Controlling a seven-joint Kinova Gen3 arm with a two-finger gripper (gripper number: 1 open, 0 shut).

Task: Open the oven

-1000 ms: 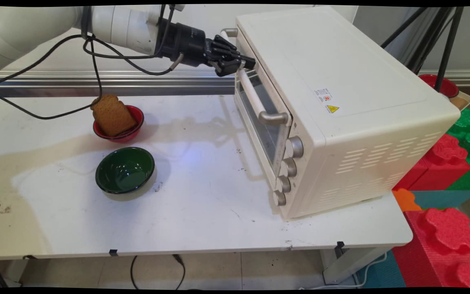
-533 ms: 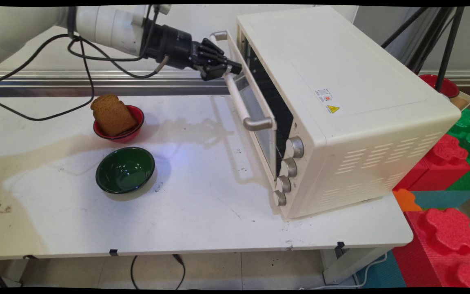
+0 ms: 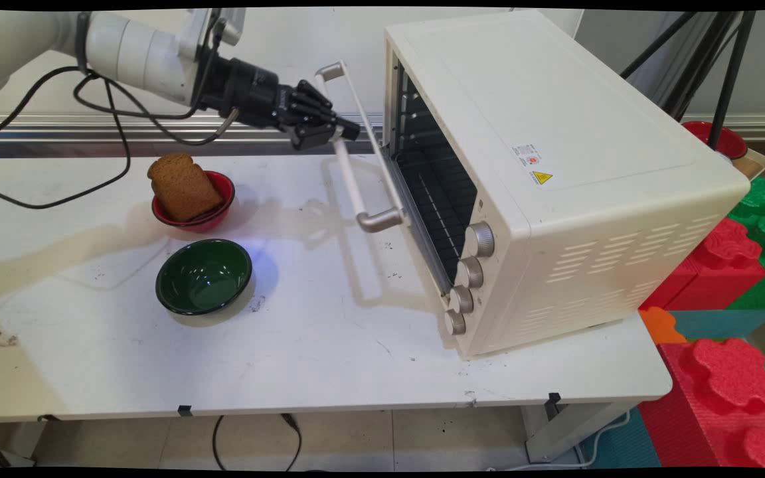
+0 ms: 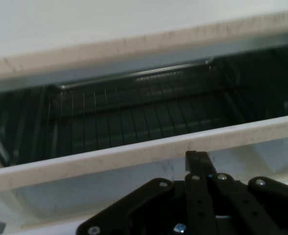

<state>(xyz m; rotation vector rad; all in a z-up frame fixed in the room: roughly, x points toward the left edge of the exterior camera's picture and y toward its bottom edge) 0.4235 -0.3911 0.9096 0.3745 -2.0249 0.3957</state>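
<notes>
A cream toaster oven [image 3: 555, 133] stands on the right of the white table [image 3: 323, 352]. Its door [image 3: 392, 179] hangs partly open, tilted out to the left, and the dark wire rack [image 4: 134, 122] shows inside. My gripper [image 3: 348, 131] is shut on the upper part of the door handle [image 3: 356, 182]. In the hand view my gripper [image 4: 198, 159] reaches just over the door's top edge [image 4: 109, 156], its fingers pressed together; the handle is hidden there. A slice of brown toast [image 3: 183, 186] leans in a red bowl [image 3: 213, 216] at the left.
An empty green bowl [image 3: 203, 275] sits in front of the red bowl. Red, green and orange foam blocks [image 3: 728, 265] are stacked off the table's right edge. Black tripod legs [image 3: 728, 73] and another red bowl [image 3: 721, 139] stand behind the oven.
My gripper has moved left and slightly down with the handle, and the oven door has swung from shut to partly open, uncovering the rack inside. The bowls and toast have not moved.
</notes>
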